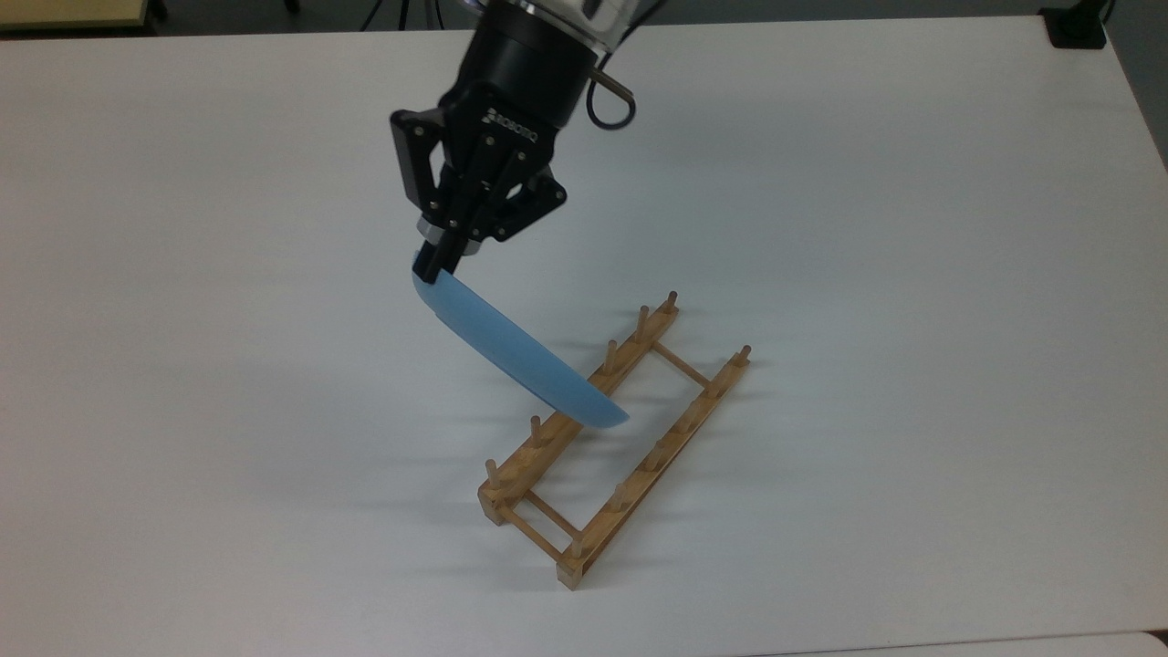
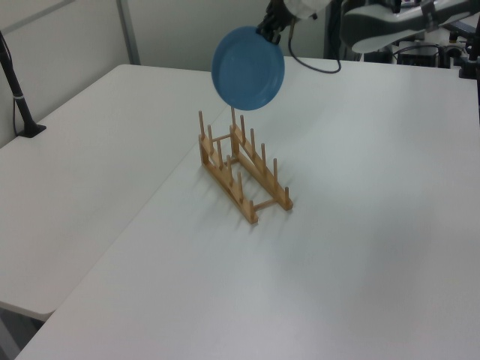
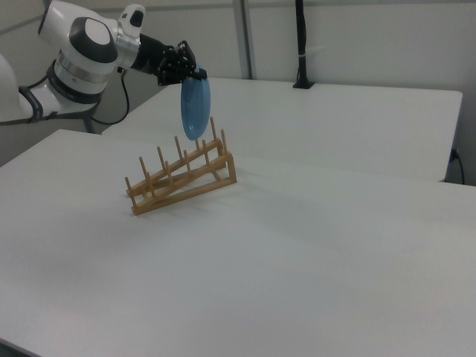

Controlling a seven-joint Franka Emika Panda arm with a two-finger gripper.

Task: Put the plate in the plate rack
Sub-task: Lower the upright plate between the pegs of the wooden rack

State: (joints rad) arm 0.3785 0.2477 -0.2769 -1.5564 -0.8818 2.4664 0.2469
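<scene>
The plate (image 1: 516, 351) is gripped by its upper rim in the closed pincer (image 1: 436, 263) and is held nearly on edge in the air, clear of the bench (image 1: 912, 228). In the top view its lower edge overlaps the rack's (image 1: 620, 438) left rail; in the right view the plate (image 3: 195, 108) hangs above the rack's (image 3: 182, 178) raised end, and contact with the pegs cannot be told. The rack is seen standing on the white bench, with nothing between its pegs.
</scene>
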